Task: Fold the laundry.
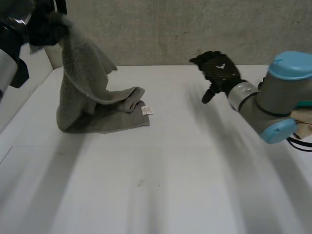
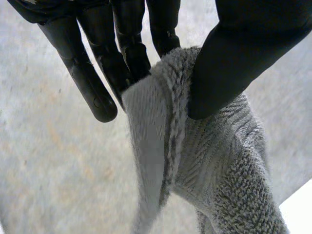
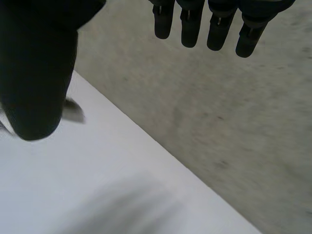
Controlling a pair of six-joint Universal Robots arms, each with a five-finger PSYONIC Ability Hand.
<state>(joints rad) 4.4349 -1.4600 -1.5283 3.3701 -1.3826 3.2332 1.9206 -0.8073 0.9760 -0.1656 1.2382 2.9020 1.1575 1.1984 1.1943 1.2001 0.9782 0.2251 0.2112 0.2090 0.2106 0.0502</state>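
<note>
soft, even light leaves the white table bright, the wall behind dimmer.

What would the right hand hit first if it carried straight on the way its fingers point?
Most likely the grey wall behind the table: the right hand, fingers relaxed, aims past the far edge. The towel, pinched by the left hand, sits well off to the side. Depth is uncertain.

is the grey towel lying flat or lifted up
Partly lifted: left hand pinches the towel by one end high, rest bunched on the table.
</note>
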